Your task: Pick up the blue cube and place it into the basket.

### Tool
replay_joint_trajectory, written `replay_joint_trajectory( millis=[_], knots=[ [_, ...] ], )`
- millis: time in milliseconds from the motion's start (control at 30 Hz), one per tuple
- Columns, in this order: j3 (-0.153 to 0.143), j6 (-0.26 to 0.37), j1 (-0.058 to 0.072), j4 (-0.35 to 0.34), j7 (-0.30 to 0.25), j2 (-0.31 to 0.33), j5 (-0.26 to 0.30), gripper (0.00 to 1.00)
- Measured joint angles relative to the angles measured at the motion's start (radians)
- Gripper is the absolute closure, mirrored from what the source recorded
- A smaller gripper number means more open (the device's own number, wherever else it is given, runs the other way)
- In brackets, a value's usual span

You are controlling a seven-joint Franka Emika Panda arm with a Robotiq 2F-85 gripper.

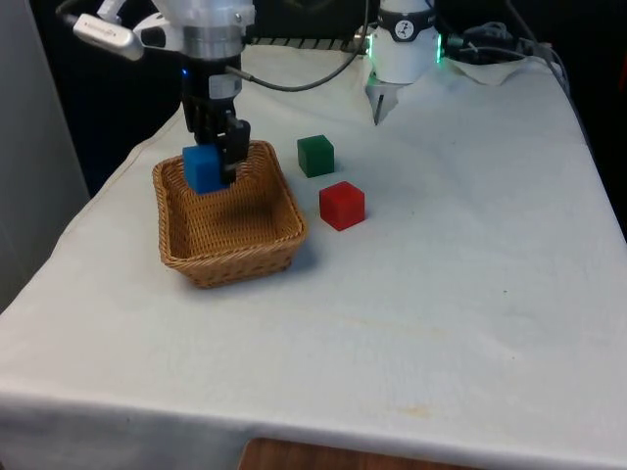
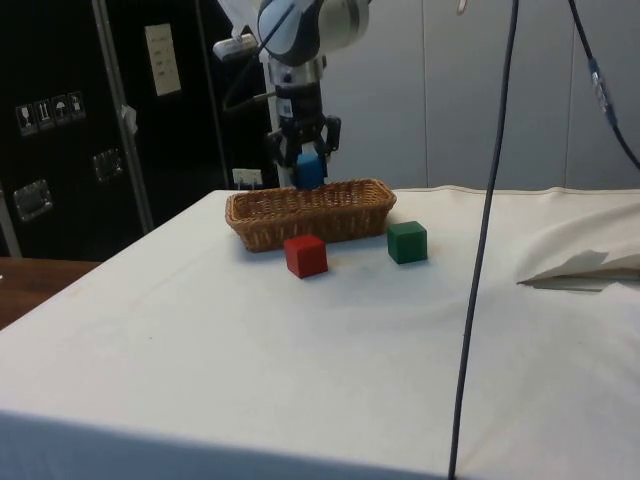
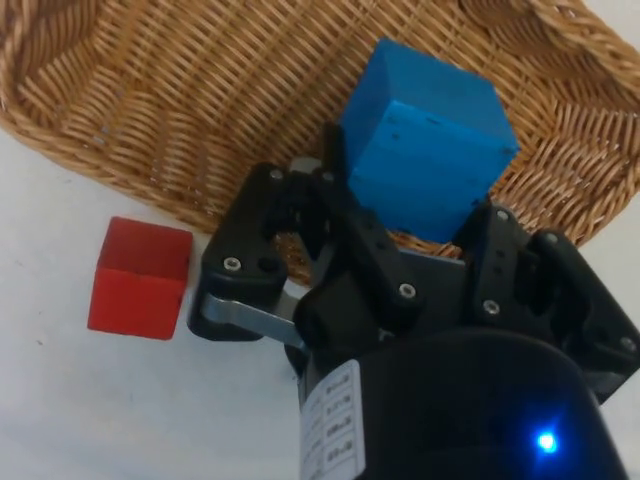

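the gripper (image 1: 217, 155) held the blue cube (image 1: 203, 168) between its fingers, above the wicker basket (image 1: 257, 247) and near its far rim. a green cube (image 1: 315, 156) sat at the basket's two o'clock, a red cube (image 1: 342, 206) at three.

Black gripper (image 2: 303, 160) holds a blue cube (image 2: 309, 171) over the wicker basket (image 2: 310, 213) — red cube (image 2: 305, 255) and green cube (image 2: 407, 242) stand just beside it.

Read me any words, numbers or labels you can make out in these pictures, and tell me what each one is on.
None can be read.
White sticker on the gripper body, wrist view: lines of print, too blurred to read.
Pale notice on the dark cabinet, side view: too small to read.
Small signs on the cabinet: pictograms, illegible.
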Motion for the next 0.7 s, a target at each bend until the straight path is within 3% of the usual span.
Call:
replay_joint_trajectory(
  millis=[700],
  knots=[
    [0.000, 0.005, 0.000, 0.048, -0.005, 0.105, 0.036, 0.95]
  ],
)
